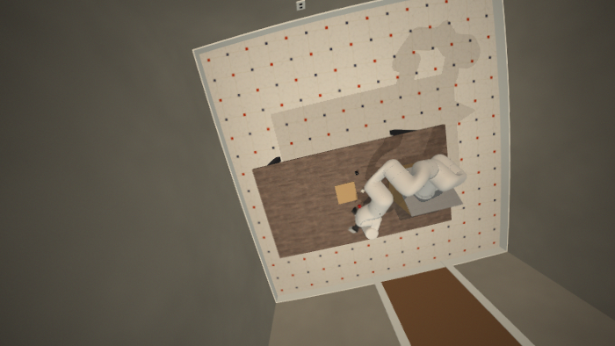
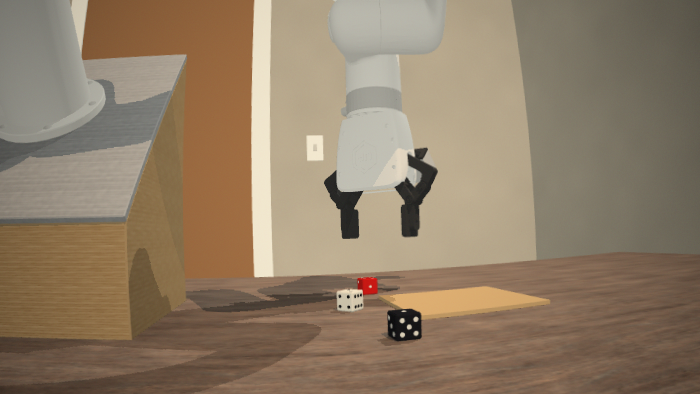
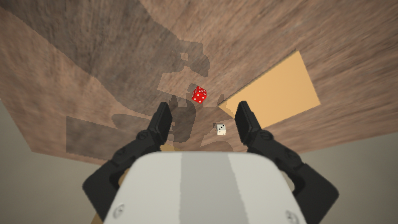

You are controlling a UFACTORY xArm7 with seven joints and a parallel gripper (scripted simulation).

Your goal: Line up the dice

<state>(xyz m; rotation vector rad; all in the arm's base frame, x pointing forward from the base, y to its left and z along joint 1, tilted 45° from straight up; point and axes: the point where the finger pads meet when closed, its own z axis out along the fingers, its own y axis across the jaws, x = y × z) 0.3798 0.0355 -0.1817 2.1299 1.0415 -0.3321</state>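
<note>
The tan mat (image 1: pixel 346 193) (image 2: pixel 470 301) (image 3: pixel 280 90) lies flat with no die on it. The red die (image 1: pixel 359 205) (image 2: pixel 367 286) (image 3: pixel 199 95) lies on the table near a mat corner. The white die (image 1: pixel 363 191) (image 2: pixel 349 300) (image 3: pixel 221 129) lies beside the mat on the base side. The black die (image 1: pixel 357 173) (image 2: pixel 404 325) lies off the mat, nearest the exterior camera, and is not seen in the wrist view. The top numbers are too small or slanted to read surely. My gripper (image 2: pixel 380 237) (image 3: pixel 202 109) is open and empty, high above the table, with the red die below and between its fingers in the wrist view.
The robot's base stands on a sloped grey-topped block (image 1: pixel 439 206) (image 2: pixel 155 240) on the brown table (image 1: pixel 303 211) (image 2: pixel 575 350). In the top view the arm reaches past the white die. The arm's shadows fall around the red die.
</note>
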